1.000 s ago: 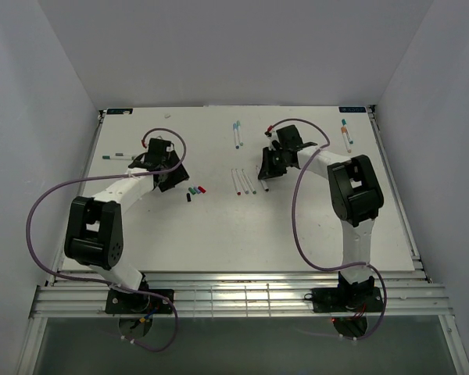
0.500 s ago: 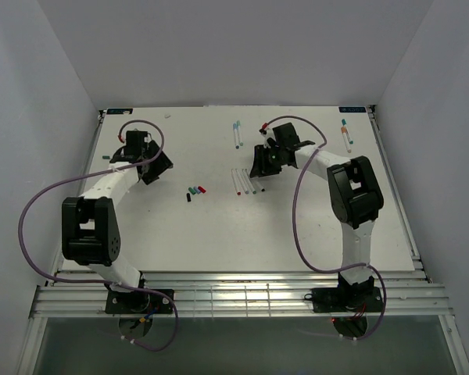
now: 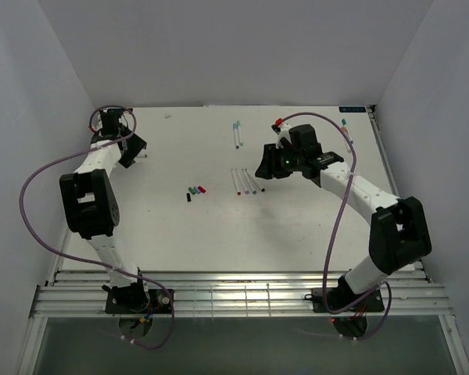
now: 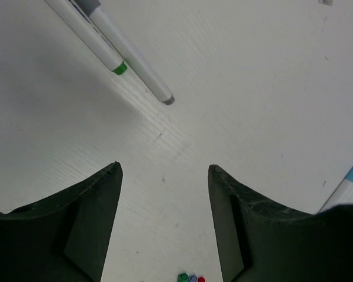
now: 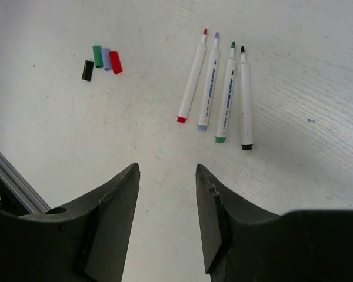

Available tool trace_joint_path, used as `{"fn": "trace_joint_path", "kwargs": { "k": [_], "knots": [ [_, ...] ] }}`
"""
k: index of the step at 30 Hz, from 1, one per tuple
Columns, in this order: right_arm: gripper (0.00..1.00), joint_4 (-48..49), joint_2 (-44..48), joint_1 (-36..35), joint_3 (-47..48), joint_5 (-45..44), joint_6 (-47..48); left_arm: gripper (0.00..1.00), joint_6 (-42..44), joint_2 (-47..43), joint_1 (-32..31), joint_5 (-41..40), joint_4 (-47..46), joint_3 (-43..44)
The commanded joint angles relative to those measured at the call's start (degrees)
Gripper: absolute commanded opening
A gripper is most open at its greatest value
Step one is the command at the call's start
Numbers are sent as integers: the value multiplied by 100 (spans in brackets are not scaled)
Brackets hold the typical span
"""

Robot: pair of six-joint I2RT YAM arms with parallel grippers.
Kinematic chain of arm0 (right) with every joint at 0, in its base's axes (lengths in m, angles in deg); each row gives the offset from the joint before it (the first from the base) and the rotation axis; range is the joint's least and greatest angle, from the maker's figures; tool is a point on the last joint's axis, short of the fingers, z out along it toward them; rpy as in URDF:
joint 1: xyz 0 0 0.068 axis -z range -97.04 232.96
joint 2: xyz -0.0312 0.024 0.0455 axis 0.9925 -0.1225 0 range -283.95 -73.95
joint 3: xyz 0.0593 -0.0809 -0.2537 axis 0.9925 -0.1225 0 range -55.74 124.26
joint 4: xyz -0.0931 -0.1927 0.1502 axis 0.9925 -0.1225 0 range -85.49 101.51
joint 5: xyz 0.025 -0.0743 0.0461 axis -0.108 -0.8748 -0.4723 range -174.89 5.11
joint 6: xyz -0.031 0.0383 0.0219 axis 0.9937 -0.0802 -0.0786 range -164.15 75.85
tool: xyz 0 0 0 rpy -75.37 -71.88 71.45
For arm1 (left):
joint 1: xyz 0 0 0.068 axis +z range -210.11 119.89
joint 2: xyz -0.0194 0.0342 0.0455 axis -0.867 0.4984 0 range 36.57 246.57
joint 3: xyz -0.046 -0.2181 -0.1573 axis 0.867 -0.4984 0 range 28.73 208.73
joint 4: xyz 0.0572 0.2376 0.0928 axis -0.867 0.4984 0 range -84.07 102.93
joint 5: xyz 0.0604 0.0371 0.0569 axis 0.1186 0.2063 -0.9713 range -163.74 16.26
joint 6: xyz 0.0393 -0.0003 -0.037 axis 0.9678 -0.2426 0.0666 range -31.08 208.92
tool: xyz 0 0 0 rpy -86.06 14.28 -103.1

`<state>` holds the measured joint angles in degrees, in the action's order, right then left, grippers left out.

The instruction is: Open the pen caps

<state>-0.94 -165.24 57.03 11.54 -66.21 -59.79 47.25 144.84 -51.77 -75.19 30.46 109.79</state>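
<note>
While both tools hang open with nothing between their jaws, no pen is in hand. Closest to the arm bases, four loose pen caps, black, green, lilac and red, are gathered just at nine o'clock of the middle of the table. Beside them, four uncapped pens are laid in a neat row, tips bare. The right tool is held above and at two o'clock of that row, parted and empty.

Farther off, toward ten o'clock, the left tool is poised wider open and empty over two pens lying side by side and touching. One shows a grey cap; the green one's cap end is cut off from sight. A capped pair is seen at twelve o'clock, and more pens at two o'clock are partly crossed by a cable.

Several slips can be judged likely. Because the two pens touch, both could be clamped together, or one nudged into a roll toward the table's left edge. If a barrel is seized too near its cap, the cap cannot be drawn off. With the tools well apart, a long carry is needed, during which a loosely pinched pen could be dropped.
</note>
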Motion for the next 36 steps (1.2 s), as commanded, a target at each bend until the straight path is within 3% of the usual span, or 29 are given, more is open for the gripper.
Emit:
{"fn": "trace_joint_path", "kwargs": {
  "k": [1,18,32,36],
  "knots": [
    [49,-100,435,-96,-189,-119,96,70,-166,202,63,-478,333,489],
    [50,137,621,-219,-515,-92,175,64,-421,1573,151,-5,403,1773],
    [50,216,656,-219,-550,-154,210,62,-535,2075,159,58,579,2291],
    [50,225,682,-219,-585,-189,228,56,-588,2225,142,145,649,2441]
  ]
}}
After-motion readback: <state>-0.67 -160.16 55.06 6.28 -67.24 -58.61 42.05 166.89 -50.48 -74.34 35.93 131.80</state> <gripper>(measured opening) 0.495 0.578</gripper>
